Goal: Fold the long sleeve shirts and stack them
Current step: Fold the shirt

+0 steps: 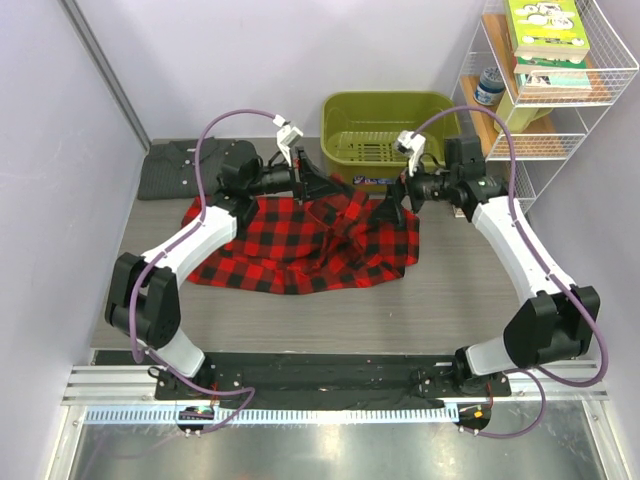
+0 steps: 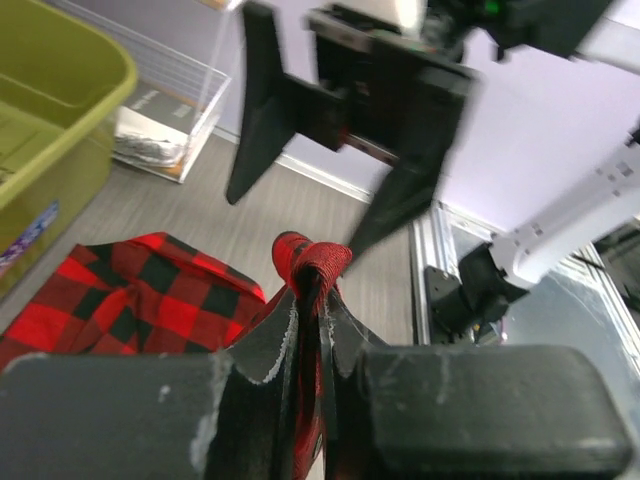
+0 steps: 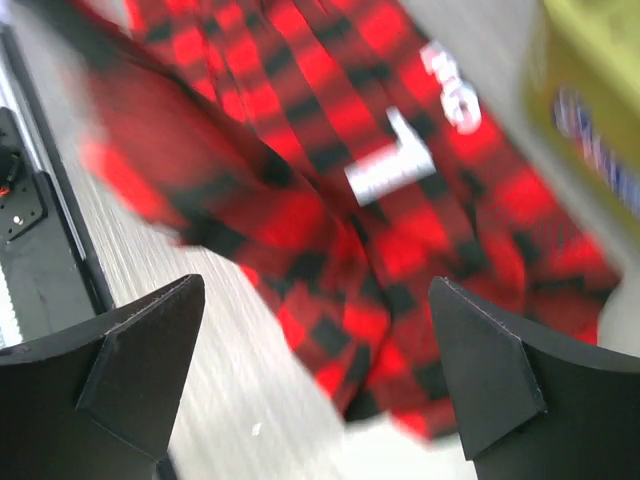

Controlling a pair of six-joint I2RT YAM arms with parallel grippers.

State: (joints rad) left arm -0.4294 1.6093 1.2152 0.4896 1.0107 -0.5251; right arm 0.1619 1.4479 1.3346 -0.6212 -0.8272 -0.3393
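The red-and-black plaid shirt (image 1: 300, 245) lies crumpled on the table's middle. My left gripper (image 1: 318, 187) is shut on a fold of its fabric (image 2: 310, 265) at the shirt's far edge and lifts it. My right gripper (image 1: 392, 212) is open and empty, high above the shirt's right part; in the right wrist view the plaid shirt (image 3: 330, 190) with its white neck label (image 3: 385, 170) lies below the spread fingers (image 3: 140, 360). The dark charcoal shirt (image 1: 190, 165) lies folded at the far left.
An olive green basket (image 1: 385, 125) stands at the back, just behind both grippers. A white wire shelf (image 1: 545, 80) with books and a jar stands at the back right. A wall runs along the left side.
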